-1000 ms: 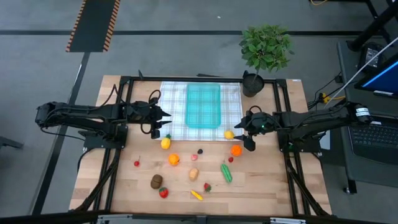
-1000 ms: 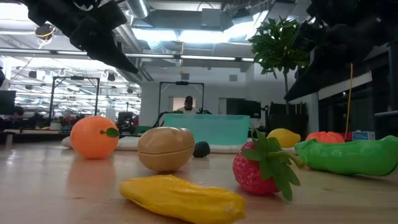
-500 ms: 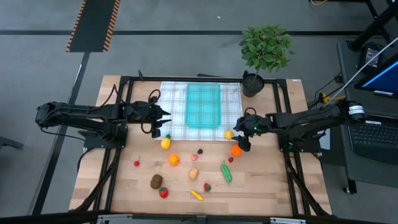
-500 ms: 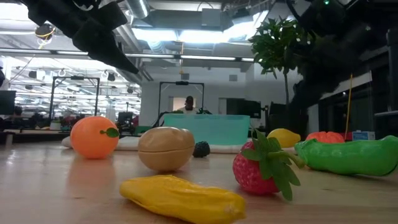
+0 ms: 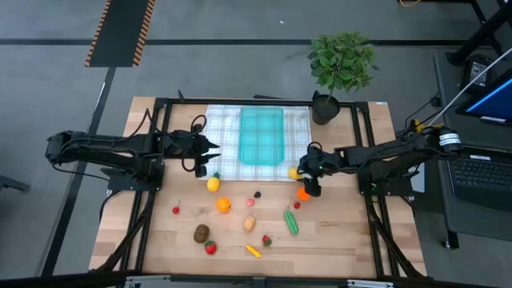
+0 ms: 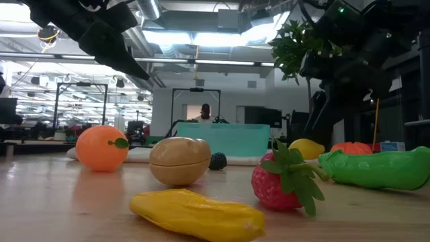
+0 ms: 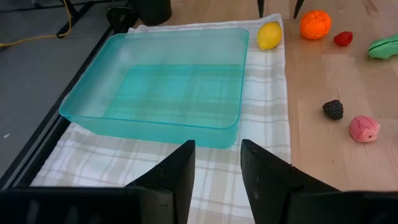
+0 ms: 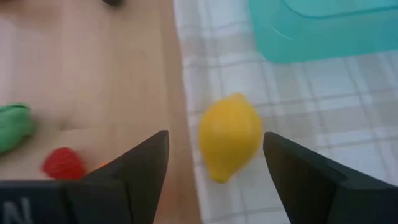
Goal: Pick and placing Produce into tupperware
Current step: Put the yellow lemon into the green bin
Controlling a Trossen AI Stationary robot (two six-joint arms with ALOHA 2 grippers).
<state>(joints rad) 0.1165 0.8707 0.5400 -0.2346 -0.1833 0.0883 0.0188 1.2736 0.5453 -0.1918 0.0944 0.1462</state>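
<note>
No legible writing. Right gripper wide open, empty, straddling lemon at cloth edge beside tupperware. Left gripper slightly parted, empty, over cloth.

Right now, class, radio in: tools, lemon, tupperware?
Right tool open over lemon at cloth edge. Left tool empty, facing tupperware. Tupperware empty. Nothing blocking.

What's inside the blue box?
Nothing is inside the shallow translucent teal plastic container; only the white-and-grey checked cloth under it shows through its bottom. No part of the inside is covered.
</note>
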